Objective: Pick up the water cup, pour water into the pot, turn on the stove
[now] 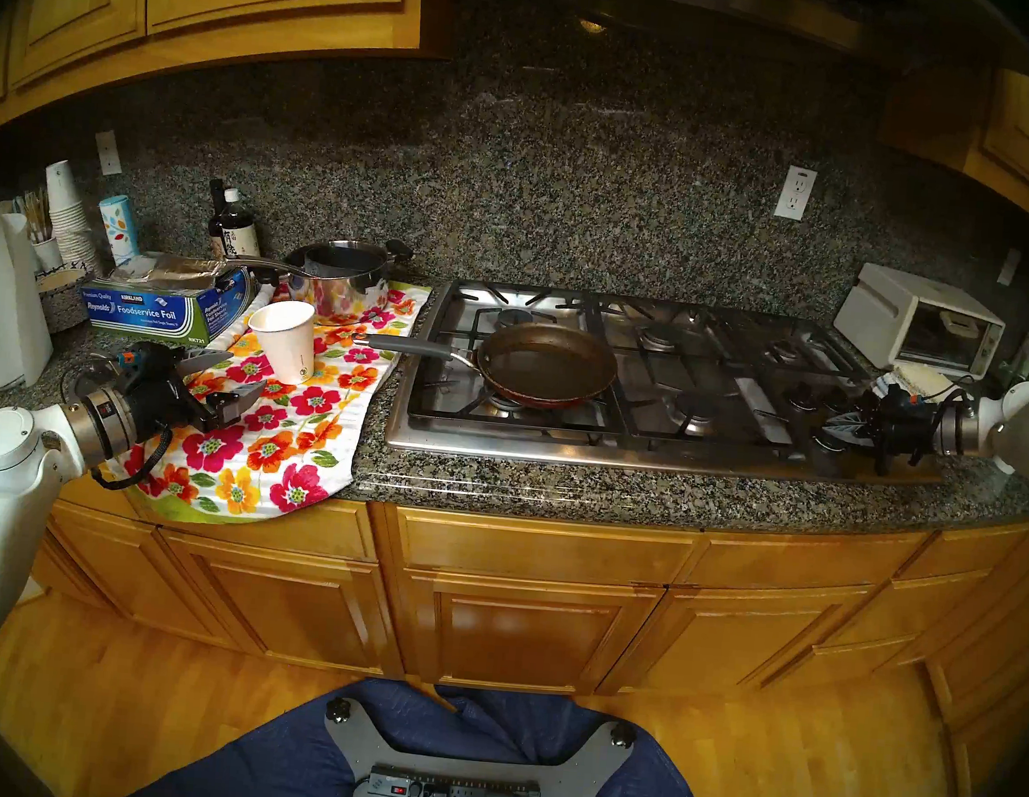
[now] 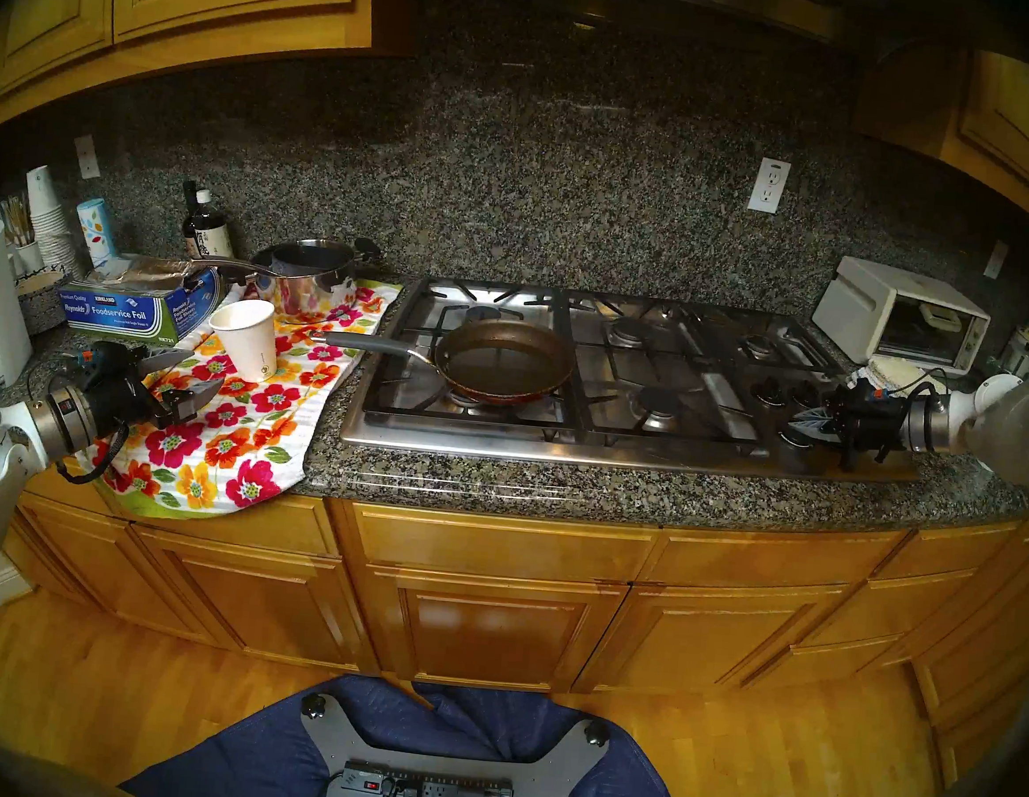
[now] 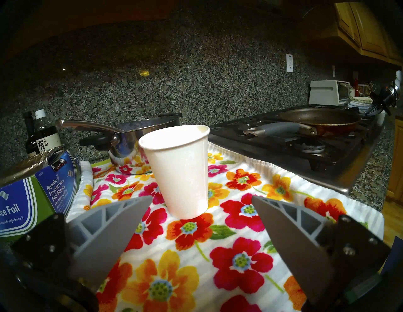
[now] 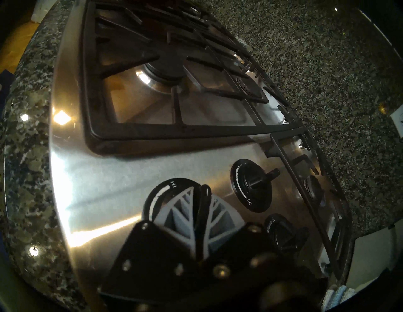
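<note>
Grey fingers [image 3: 122, 220] of the left tool [image 3: 201, 199] stand wide apart just short of the water cup [image 3: 181, 172], which sits upright on the flowered towel [image 3: 239, 228], touching neither. Across the stove [image 1: 649, 454], the right tool [image 4: 201, 209] is clamped on a black knob [image 4: 206, 191], a grip only the right wrist view shows clearly. Between them the pot [image 1: 545, 363] rests on a front burner; whether cup or pot holds water cannot be told.

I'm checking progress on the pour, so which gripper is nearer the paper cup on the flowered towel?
Left. The left gripper hangs open just short of the paper cup; the right gripper is shut on a stove knob.
</note>
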